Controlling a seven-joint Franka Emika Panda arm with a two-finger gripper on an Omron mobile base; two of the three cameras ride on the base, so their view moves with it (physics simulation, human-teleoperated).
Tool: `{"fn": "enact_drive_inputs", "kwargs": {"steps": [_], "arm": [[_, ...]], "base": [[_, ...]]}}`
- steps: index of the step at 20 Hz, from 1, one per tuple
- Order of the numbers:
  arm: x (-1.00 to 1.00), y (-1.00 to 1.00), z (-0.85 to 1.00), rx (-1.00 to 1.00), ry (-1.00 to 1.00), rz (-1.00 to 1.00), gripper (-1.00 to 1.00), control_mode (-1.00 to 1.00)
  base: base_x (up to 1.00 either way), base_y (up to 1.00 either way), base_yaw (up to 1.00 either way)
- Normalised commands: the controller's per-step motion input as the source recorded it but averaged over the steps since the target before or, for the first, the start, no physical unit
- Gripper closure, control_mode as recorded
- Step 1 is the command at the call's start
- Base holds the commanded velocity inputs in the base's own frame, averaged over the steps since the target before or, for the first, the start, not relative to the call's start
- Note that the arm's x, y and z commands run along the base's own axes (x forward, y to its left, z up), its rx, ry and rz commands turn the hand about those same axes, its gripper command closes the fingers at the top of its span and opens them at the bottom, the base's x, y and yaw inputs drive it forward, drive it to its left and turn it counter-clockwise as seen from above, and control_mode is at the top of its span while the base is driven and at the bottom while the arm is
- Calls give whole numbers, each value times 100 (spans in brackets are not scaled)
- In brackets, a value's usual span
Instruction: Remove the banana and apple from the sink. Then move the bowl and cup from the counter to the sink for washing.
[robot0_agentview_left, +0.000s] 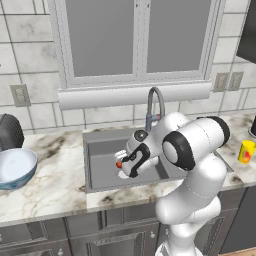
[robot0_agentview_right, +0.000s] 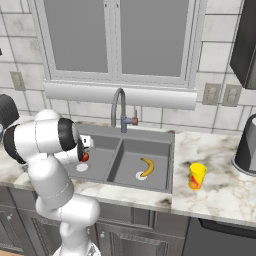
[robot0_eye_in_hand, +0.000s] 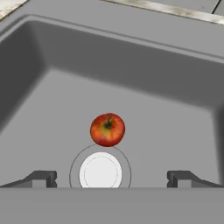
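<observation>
A small red apple lies on the floor of the left basin of the dark grey sink, just beyond the round white drain. My gripper hangs open over that basin, fingertips spread wide on either side of the drain and short of the apple, holding nothing. The apple peeks out beside the arm. In the right basin the yellow banana rests by its drain. The wide pale blue bowl sits on the marble counter far left. The yellow cup stands on the counter right of the sink.
The curved grey faucet rises behind the sink's divider, close above the arm. A dark round appliance stands behind the bowl. Another dark appliance sits at the far right. The window sill overhangs the back wall.
</observation>
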Motion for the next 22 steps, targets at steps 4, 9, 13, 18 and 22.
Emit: {"fn": "enact_drive_inputs", "kwargs": {"steps": [4, 9, 13, 18, 22], "arm": [[9, 5, -11, 0, 0, -1, -100, -100], [7, 8, -10, 0, 0, -3, -100, -100], [6, 11, -11, 0, 0, -5, -100, -100], [7, 10, -12, 0, 0, -5, -100, -100], [5, 9, -14, 0, 1, -5, -100, -100]], "base": [[0, 0, 0], [0, 0, 0], [0, 0, 0], [0, 0, 0], [0, 0, 0]]}}
